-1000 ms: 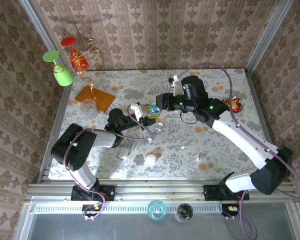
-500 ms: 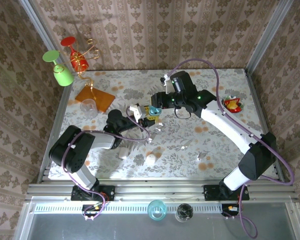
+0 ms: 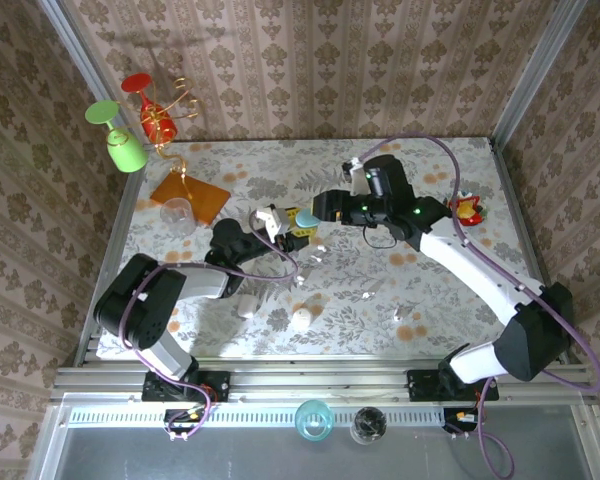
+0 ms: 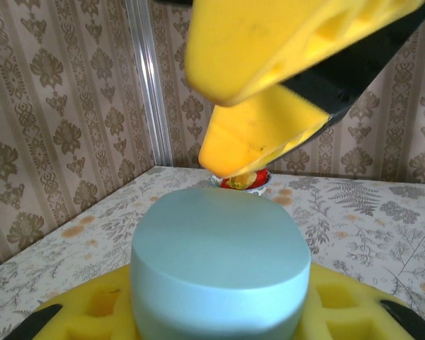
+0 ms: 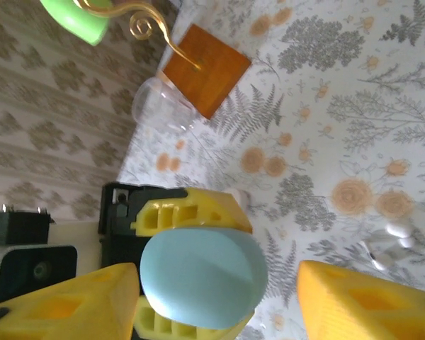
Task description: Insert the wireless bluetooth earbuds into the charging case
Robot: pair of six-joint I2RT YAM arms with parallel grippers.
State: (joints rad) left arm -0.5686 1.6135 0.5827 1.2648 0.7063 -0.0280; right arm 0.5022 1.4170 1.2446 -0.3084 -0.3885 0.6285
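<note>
Gripping the teal case (image 3: 307, 217) mid-table, left claw (image 3: 296, 224) has it clamped in its jaws; right claw (image 3: 319, 209) stands wide apart around it. Tiny white earbuds (image 3: 366, 295) lie loose on the flowered table (image 3: 435, 165), nearer than the claws. Brown damask wallpaper (image 3: 380, 60) closes the far side and both flanks.

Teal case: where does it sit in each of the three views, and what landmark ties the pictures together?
Top external: the teal case is near the picture's centre.
Left wrist: teal case at bottom centre, large and close to the lens.
Right wrist: teal case low, just left of centre.
Shared landmark: the left gripper, its yellow jaws clamped on the case in every view.
</note>
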